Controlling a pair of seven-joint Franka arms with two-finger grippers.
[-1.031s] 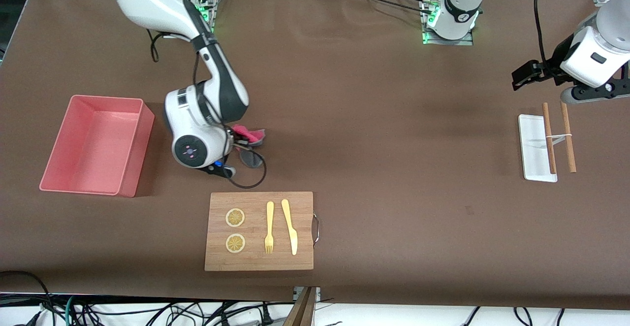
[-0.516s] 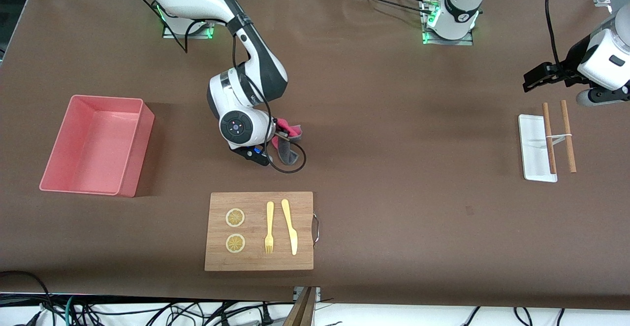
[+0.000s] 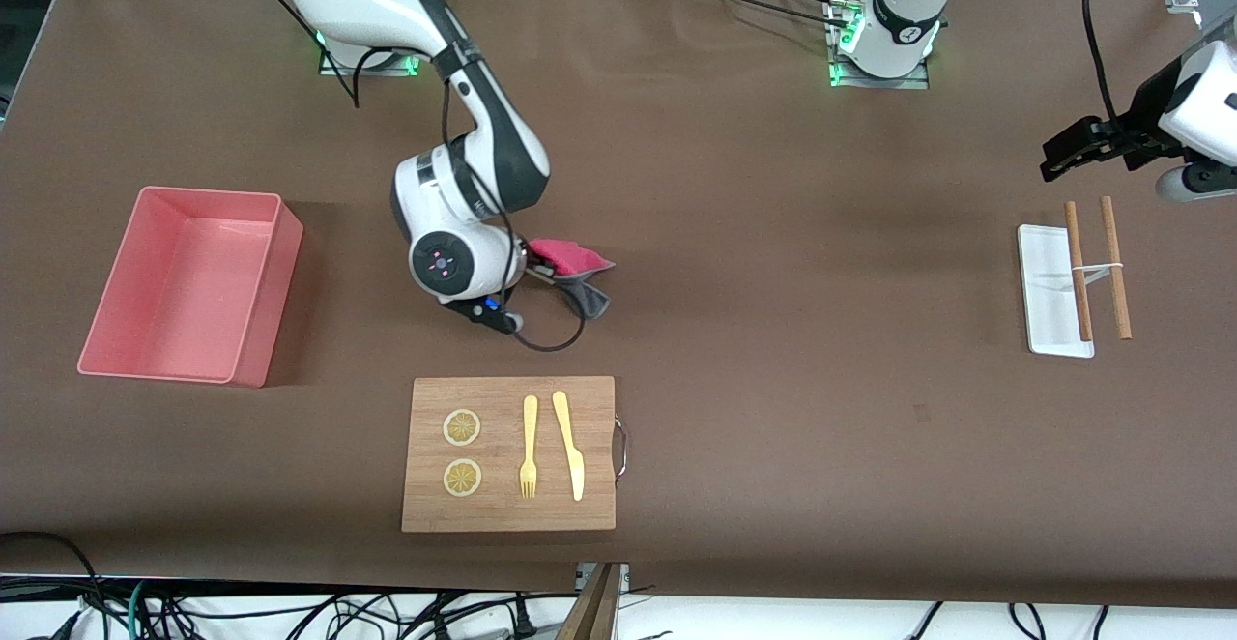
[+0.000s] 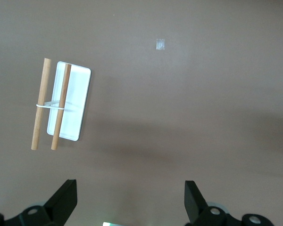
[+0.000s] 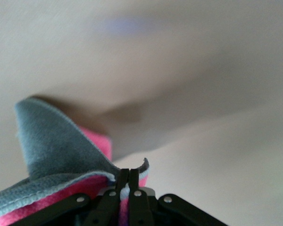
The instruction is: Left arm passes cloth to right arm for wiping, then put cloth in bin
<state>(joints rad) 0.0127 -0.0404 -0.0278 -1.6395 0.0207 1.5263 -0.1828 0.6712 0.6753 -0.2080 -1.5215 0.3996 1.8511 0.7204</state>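
Pink-and-grey cloth [image 3: 570, 268] pinched tight in the right gripper [image 3: 534, 271], low over the table just above the cutting board [image 3: 509, 453].
It's bunched, long axis roughly level, pink face up, grey flap drooping toward the board. The bin [image 3: 188, 284] sits well apart from the board, at the right arm's end. The left gripper [image 4: 131, 200] waits with fingers spread wide, up over bare table, well away from the board.

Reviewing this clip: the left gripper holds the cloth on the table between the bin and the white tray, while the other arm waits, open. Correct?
Wrong arm. The right gripper holds the cloth, per the front view; the left gripper waits open over the table near the white tray. The bin placement stands.
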